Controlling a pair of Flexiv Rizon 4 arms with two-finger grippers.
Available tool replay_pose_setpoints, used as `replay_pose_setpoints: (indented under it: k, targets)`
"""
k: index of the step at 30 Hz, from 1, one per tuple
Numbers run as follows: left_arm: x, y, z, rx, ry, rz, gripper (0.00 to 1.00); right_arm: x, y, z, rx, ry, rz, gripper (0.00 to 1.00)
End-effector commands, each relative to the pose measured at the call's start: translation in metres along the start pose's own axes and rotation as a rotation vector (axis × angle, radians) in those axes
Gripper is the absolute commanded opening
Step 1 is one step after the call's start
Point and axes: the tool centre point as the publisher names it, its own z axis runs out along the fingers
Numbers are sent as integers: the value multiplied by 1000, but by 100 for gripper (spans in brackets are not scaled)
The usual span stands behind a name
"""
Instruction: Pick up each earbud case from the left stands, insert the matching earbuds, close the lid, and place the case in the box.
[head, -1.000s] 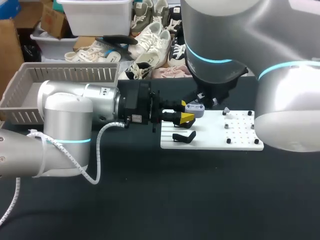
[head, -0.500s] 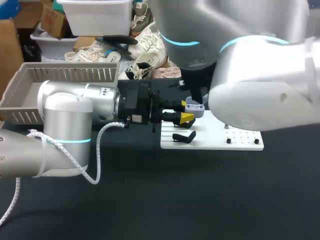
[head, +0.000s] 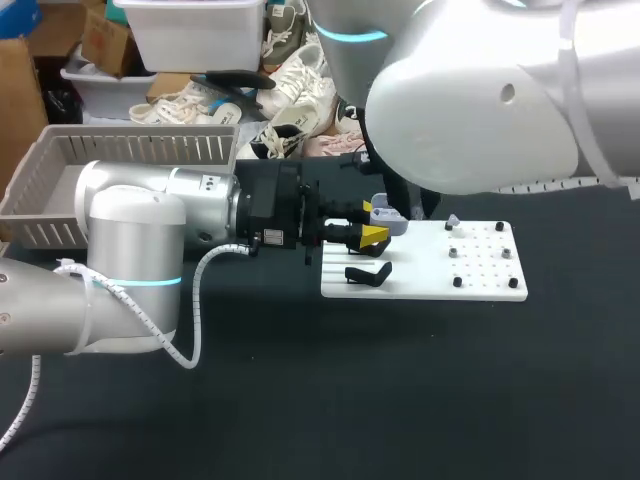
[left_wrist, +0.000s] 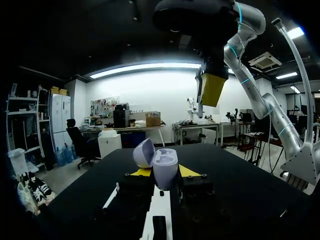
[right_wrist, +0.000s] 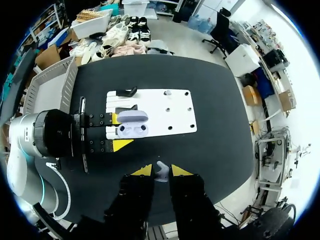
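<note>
Two tools grip: left tool (left_wrist: 164, 172) the open case (right_wrist: 132, 124), right tool (right_wrist: 161, 170) a half-hidden earbud (right_wrist: 161, 173).

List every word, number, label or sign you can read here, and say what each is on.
None can be read.
Small white label on the left arm, head view: too small to read.
Earbud case in the left gripper, earbud in the right gripper, white board: no print shows.
</note>
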Motion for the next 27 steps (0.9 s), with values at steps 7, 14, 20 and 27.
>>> replay_pose_setpoints:
  k: [7,14,20,27]
  targets:
    - [0,-1,0,-5,0,1,0,-2,4,0,32,-2,35,0]
    - [0,-1,0,-5,0,1,0,-27,15,-8,142,85,325,0]
    - [0,-1,0,-5,0,1,0,-30,18,-8,75,155,364,0]
    - [0,-1,0,-5,0,1,0,-29,18,-8,58,172,365,0]
